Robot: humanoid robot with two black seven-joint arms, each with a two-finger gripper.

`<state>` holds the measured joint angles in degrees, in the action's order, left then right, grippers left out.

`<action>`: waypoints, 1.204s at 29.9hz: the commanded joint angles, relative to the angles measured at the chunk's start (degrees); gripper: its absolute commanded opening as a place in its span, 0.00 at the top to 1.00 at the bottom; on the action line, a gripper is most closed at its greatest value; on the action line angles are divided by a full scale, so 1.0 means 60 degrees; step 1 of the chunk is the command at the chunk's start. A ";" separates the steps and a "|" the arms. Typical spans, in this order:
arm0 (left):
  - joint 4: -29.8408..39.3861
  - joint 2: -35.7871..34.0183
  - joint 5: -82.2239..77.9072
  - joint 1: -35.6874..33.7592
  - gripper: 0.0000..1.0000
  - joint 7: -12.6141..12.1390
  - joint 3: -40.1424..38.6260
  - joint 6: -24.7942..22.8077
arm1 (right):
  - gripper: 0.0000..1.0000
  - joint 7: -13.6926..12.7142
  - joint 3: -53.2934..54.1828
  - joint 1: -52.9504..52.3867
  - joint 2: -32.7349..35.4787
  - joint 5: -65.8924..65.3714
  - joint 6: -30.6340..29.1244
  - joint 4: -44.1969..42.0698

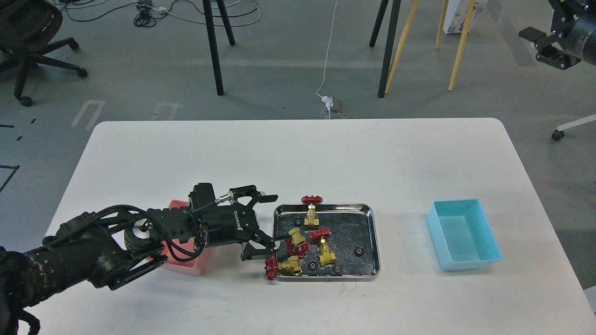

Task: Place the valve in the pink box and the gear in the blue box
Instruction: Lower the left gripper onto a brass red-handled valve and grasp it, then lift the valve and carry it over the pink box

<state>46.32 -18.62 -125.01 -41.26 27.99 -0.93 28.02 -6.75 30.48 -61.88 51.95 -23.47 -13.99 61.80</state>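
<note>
Several brass valves with red handwheels lie in a steel tray (pixel 372 232): one at the back (pixel 310 215), two in the middle (pixel 296 236) (pixel 325 255), one over the front left rim (pixel 287 266). Small black gears (pixel 358 251) lie among them. My left gripper (pixel 276 218) is open and low at the tray's left edge, its fingers (pixel 267 197) above that rim, touching no valve. The pink box (pixel 188 267) is mostly hidden under my left arm. The blue box (pixel 463 235) stands empty at the right. My right gripper (pixel 540 45) is open, high at the far right above the floor.
The white table (pixel 298 149) ends at its far edge and rounded corners. Beyond it are chair and easel legs (pixel 386 46) and cables on the floor. An office chair (pixel 28 28) stands at the far left.
</note>
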 commanded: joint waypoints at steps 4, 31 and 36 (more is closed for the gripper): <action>-0.0558 0.0890 0.0001 0.0285 0.00 0.0001 0.0110 -0.0003 | 0.01 0.0011 -0.0290 0.0000 -0.0148 -0.0014 0.0002 -0.0001; -0.0558 0.0759 0.0001 0.0285 0.63 0.0001 0.0140 -0.0003 | 0.01 0.0085 -0.0363 0.0059 -0.0733 -0.0600 0.0031 -0.0382; -0.0543 0.0686 0.0001 0.0285 0.90 0.0001 0.0140 -0.0003 | 0.01 0.0085 -0.0363 0.0059 -0.0763 -0.0615 0.0031 -0.0470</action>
<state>42.98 -14.30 -125.00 -39.55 27.99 -0.08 28.00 -6.24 28.30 -61.55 47.45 -27.06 -13.79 59.23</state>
